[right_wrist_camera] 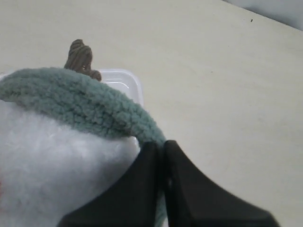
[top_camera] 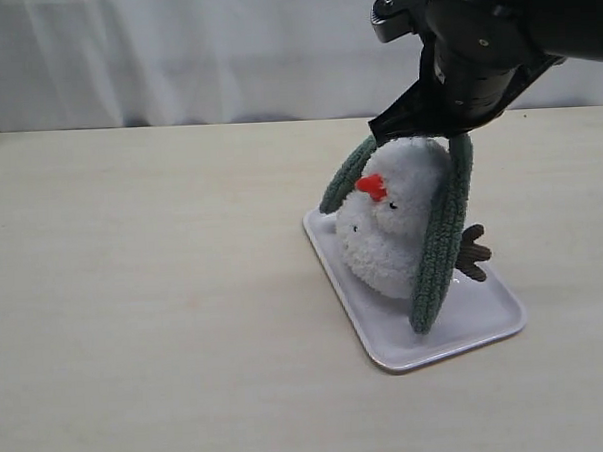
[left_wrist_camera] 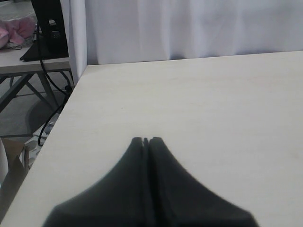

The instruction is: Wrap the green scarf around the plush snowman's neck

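The plush snowman sits on a white tray on the table. It is white and fluffy. Its orange-red nose points to the left side of the exterior view. One brown twig arm sticks out on the other side, over the tray.

The green scarf lies over the top of the snowman's head. It hangs down on both sides, like long ears. The near end hangs past the body and its tip reaches down to the tray. The far end hangs behind the head.

The right arm is big and black. It hangs right over the snowman's head. In the right wrist view its jaws are closed tight, with the tips pressed together. The tips touch the scarf where it bends over the white fur. I cannot tell if any of the scarf is caught between them. The twig arm and a corner of the tray peek out past the scarf.

The left jaws are closed too. They hang over bare table, near its edge. They hold nothing.

A white curtain hangs behind the table.
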Available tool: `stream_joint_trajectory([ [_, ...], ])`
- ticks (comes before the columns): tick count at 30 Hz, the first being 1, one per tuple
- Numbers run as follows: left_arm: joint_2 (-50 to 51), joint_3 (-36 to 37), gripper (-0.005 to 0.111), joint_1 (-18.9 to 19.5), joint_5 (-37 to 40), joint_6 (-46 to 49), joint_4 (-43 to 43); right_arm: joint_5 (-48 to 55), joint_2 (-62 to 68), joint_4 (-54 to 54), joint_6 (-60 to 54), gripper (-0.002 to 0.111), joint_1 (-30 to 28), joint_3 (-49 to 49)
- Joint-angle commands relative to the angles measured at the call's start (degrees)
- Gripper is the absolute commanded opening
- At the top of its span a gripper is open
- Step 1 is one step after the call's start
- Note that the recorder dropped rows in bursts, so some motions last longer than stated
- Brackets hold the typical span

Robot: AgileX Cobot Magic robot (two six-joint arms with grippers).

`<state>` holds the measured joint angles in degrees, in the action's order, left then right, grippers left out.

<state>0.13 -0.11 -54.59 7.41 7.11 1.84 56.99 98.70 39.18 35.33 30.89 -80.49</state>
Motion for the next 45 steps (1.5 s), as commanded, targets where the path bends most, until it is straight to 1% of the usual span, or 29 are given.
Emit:
stream_joint_trajectory([
  [1,-0.13,0.11,0.000,-0.13,-1.80,-0.01,0.76,2.21,2.31,1.18,0.70,0.004,-0.18,0.25],
  [14,-0.13,0.11,0.000,-0.13,-1.80,-0.01,0.76,3.26,8.25,2.44,1.30,0.004,-0.18,0.25],
  [22,-0.13,0.11,0.000,-0.13,-1.80,-0.01,0.76,4.31,7.17,2.24,1.53,0.005,-0.18,0.25],
  [25,-0.13,0.11,0.000,-0.13,-1.80,-0.01,0.76,4.31,5.56,1.66,1.53,0.011,-0.18,-0.10],
  [30,-0.13,0.11,0.000,-0.13,-1.80,-0.01,0.76,4.28,2.11,-0.30,1.14,0.025,-0.18,-0.10],
  [33,-0.13,0.11,0.000,-0.13,-1.80,-0.01,0.76,4.54,0.36,-3.23,-1.00,0.031,-0.18,-0.10],
  [36,-0.13,0.11,0.000,-0.13,-1.80,-0.01,0.76,4.79,-1.45,-6.23,-3.46,0.034,-0.18,-0.10],
  [41,-0.13,0.11,0.000,-0.13,-1.80,-0.01,0.76,6.59,-4.84,-12.88,-9.62,0.034,-0.18,-0.10],
  [45,-0.13,0.11,0.000,-0.13,-1.80,-0.01,0.76,8.79,-7.82,-15.50,-12.28,0.034,-0.18,1.09],
])
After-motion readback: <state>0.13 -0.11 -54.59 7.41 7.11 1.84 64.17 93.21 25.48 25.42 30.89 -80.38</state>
